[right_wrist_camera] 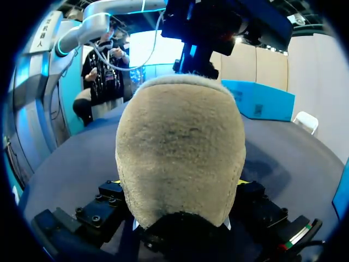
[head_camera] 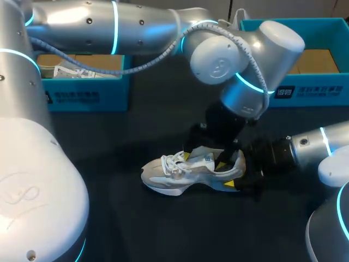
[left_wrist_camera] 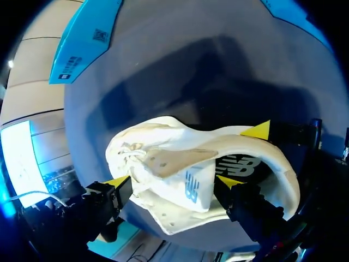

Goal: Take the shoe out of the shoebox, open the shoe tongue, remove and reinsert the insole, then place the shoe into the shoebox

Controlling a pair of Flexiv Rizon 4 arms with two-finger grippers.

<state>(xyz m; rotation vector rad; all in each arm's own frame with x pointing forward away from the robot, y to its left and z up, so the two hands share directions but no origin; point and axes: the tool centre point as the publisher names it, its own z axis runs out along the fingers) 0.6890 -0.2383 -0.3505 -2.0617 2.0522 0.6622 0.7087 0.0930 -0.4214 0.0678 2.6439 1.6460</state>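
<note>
Shoe (head_camera: 188, 176) on its sole on tabletop (head_camera: 136, 229), toe twd robot's left, betw both arms; L gripper (head_camera: 204, 160) over its opening, fingers apart w/ tongue (left_wrist_camera: 188, 183) betw them, one tip above dark insole (left_wrist_camera: 245, 164); R gripper (head_camera: 236, 173) at heel (right_wrist_camera: 180, 153), fingers clamped on it from both sides; left shoebox (head_camera: 87, 96) & right shoebox (head_camera: 312, 91) at far edge, well apart from shoe.
</note>
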